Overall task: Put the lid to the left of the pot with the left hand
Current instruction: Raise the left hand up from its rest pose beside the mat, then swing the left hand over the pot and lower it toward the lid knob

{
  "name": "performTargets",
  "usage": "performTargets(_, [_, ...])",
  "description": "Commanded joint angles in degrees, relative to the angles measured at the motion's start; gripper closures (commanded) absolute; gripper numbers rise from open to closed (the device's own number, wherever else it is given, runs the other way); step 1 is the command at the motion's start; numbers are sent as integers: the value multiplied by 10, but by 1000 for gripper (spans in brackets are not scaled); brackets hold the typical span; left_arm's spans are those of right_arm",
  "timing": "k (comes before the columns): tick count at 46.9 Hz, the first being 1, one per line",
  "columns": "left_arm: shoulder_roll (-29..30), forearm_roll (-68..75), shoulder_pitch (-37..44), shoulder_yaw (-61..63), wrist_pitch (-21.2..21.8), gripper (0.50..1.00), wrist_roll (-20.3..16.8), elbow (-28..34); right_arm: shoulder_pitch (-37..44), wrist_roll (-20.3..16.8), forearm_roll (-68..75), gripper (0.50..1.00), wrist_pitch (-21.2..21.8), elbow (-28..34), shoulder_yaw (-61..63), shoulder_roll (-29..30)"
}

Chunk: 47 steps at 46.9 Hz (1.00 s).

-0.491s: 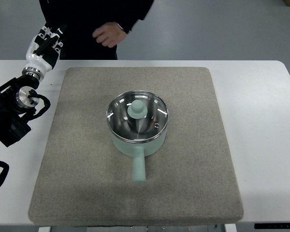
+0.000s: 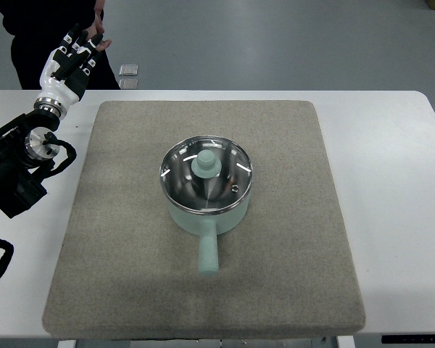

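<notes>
Grey mat (image 2: 130,275) on white table (image 2: 391,181); left robot hand (image 2: 71,64) spread, empty.

A white table (image 2: 391,145) stands on grey floor (image 2: 275,43).

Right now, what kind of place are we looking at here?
Probably a robotics lab or test bench, not a home kitchen. A lidded mint-green pot sits alone on a grey felt mat over a plain white table, the left robot hand rests at the far left corner, and a person stands behind.
</notes>
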Motion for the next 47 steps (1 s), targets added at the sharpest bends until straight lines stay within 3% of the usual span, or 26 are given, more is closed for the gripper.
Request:
performTargets(1, [1,8,-5,2,4,504,4,-1,0,0,0,576,0,0,0,0])
performTargets(30, [15,171,-139,268,-5,504,4,0,0,0,0,576,0,0,0,0])
performTargets(47, [17,429,-189,275,-102,506,-1,-1,-1,0,0,576,0,0,0,0])
